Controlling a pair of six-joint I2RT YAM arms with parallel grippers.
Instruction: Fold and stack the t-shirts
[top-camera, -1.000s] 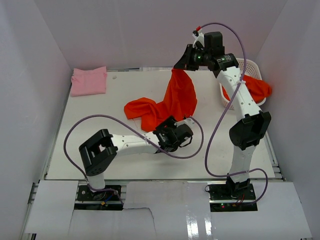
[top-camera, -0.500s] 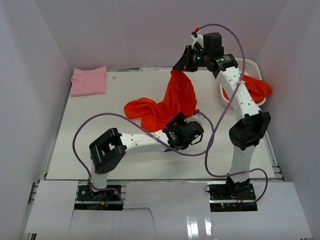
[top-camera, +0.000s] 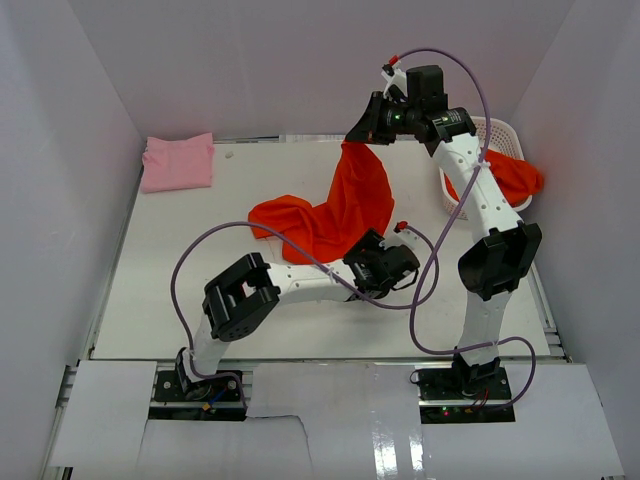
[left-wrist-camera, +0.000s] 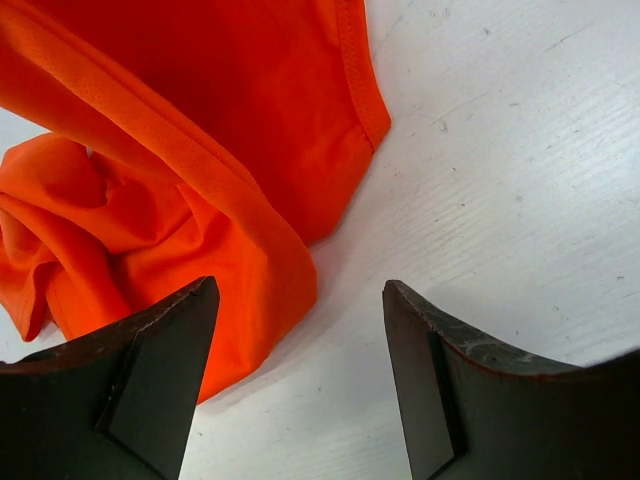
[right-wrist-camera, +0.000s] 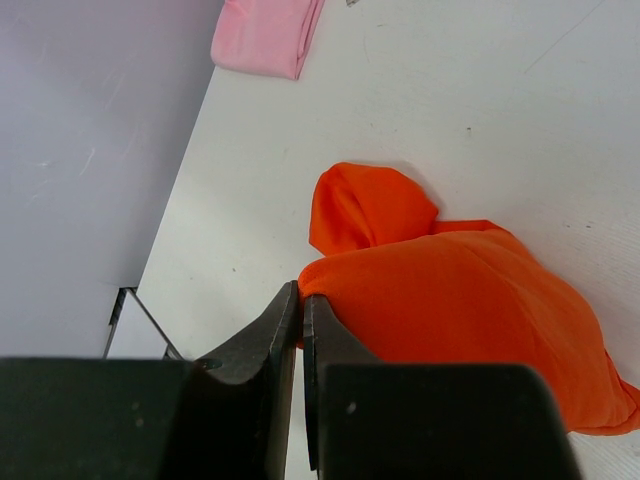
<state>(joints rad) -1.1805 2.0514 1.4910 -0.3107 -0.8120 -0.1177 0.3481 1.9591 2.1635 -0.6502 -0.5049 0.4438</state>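
My right gripper (top-camera: 362, 128) is raised high over the back of the table, shut on the edge of an orange-red t-shirt (top-camera: 350, 205). The cloth hangs from the gripper's tips (right-wrist-camera: 300, 292) down to the table, where its lower part lies bunched (right-wrist-camera: 450, 300). My left gripper (top-camera: 378, 258) hovers low at the shirt's near right corner, open. Bare table and the shirt's folded hem (left-wrist-camera: 250, 240) lie between its fingers (left-wrist-camera: 175, 340), which hold nothing. A folded light pink t-shirt (top-camera: 178, 162) lies at the back left corner. Another orange-red t-shirt (top-camera: 518, 176) spills out of the basket.
A white lattice basket (top-camera: 492, 128) stands at the back right, behind the right arm. White walls close in the table on the left, back and right. The left arm's purple cable (top-camera: 200, 250) loops over the table's near left part.
The left arm has swung right along the shirt's near edge, its gripper still open. The right gripper has held the shirt up in the same place.
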